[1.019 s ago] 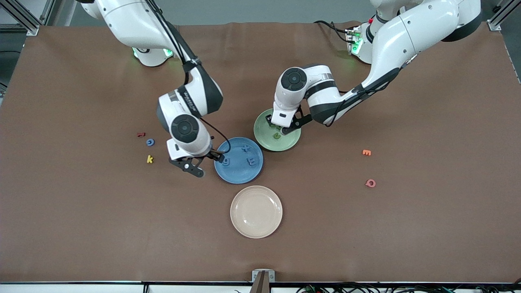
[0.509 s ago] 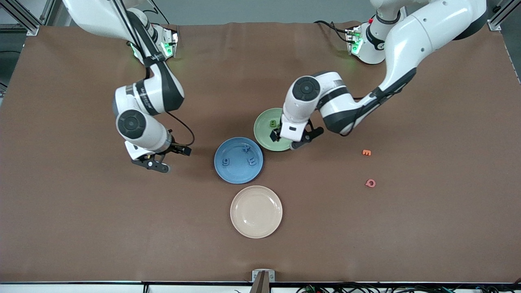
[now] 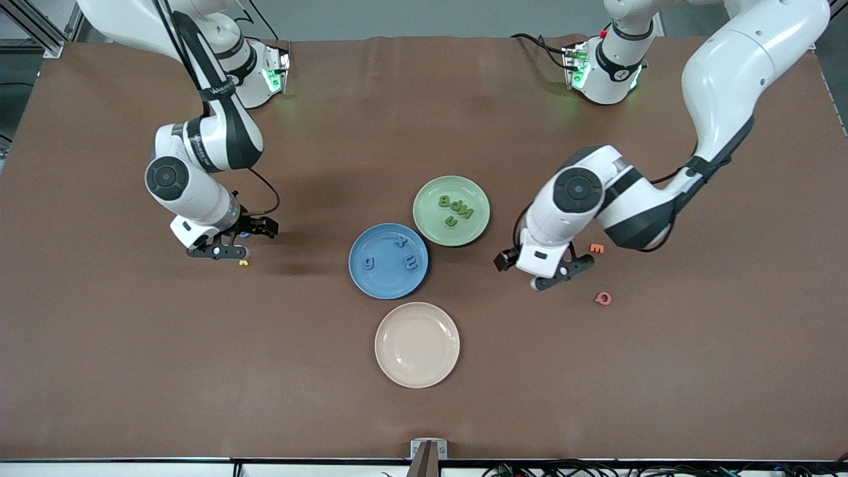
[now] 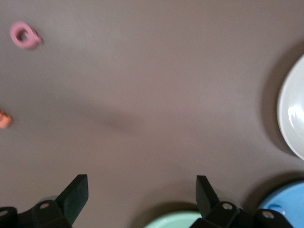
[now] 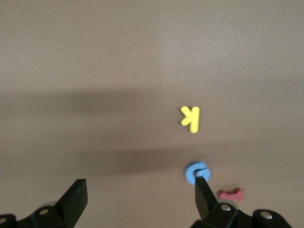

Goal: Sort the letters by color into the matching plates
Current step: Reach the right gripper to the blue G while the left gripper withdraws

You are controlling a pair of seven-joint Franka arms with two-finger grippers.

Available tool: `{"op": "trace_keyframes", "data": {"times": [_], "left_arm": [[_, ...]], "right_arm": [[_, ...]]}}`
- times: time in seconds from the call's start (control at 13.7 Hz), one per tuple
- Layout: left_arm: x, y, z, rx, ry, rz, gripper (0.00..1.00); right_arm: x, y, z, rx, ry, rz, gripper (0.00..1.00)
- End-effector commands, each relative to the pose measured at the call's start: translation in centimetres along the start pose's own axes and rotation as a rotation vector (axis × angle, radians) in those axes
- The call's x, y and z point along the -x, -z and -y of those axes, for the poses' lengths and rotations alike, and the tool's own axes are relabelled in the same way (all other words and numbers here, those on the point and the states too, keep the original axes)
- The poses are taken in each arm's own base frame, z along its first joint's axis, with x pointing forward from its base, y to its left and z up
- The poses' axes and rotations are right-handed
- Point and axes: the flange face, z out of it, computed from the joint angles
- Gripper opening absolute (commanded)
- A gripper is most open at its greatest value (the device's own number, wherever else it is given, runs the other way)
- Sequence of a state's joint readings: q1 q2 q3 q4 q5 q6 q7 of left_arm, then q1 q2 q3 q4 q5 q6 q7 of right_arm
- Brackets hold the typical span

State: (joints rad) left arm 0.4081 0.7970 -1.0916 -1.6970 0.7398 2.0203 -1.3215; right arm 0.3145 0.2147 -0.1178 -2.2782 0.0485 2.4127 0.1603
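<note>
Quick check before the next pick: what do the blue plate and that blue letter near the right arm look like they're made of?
Blue plate: probably plastic or melamine; its flat, matte surface shows no glare, though glazeless ceramic can't be ruled out. Blue letter: looks like soft foam, thick with rounded edges, dull and even in colour. It lies beside the yellow k under the right gripper.

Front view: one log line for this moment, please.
left end effector: open, over table | right end effector: open, over blue letter | green plate: four letters | blue plate: three

Matt brown table cover (image 3: 596, 397), perhaps cloth; matt blue and green plates (image 3: 387, 281), glossy white plate; glossy white plastic arm shells (image 3: 719, 73).
</note>
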Motion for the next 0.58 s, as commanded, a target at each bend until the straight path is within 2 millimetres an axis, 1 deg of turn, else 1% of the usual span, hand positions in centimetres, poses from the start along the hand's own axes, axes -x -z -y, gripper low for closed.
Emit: {"op": "trace_keyframes", "data": {"times": [0.0,0.22,0.51], "left_arm": [[-3.0,0.7,1.8,-0.062,-0.039,-0.050,1.00],[-5.0,1.0,2.6,-0.091,-0.052,-0.117,1.00],[-7.3,1.3,4.1,-0.110,-0.079,-0.129,1.00]], "right_arm": [[1.8,-1.0,-2.5,-0.002,0.079,-0.018,1.00],[2.3,-2.2,-5.2,-0.003,0.148,-0.003,1.00],[3.8,-4.0,-5.8,-0.001,0.192,-0.038,1.00]]}}
